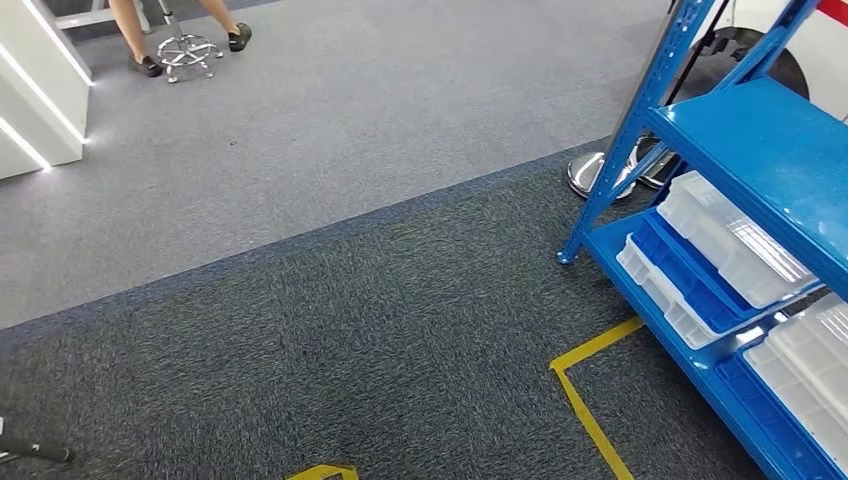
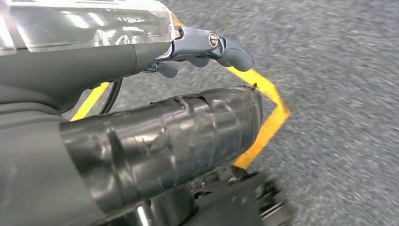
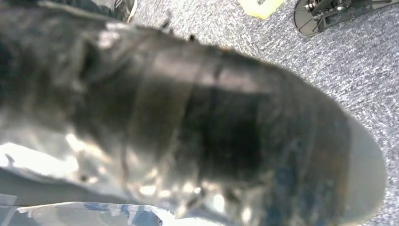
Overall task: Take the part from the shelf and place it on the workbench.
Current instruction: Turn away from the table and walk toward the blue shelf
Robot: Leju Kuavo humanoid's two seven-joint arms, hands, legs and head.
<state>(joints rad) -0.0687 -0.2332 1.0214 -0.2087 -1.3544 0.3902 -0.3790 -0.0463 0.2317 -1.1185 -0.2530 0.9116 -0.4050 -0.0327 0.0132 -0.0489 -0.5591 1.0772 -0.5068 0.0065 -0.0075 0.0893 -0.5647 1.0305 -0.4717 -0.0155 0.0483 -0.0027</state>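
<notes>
Shelf [image 1: 740, 150] in head view; left hand [image 2: 207, 47] seemingly empty

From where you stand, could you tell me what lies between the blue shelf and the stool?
In the head view, grey carpet separates the blue shelf from the stool; chrome post bases stand there, close beside the shelf.

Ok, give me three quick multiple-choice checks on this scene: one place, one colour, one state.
1. In the head view the shelf stands: A left, B right, C centre.
2. The floor tape is: A red, B yellow, C white.
3. The clear bins are: A on the floor, B in a hand, C resting on the shelf.
Answers: 1 B, its blue frame is at the right edge; 2 B, yellow lines cross the dark carpet; 3 C, they sit on its lower levels.
</notes>
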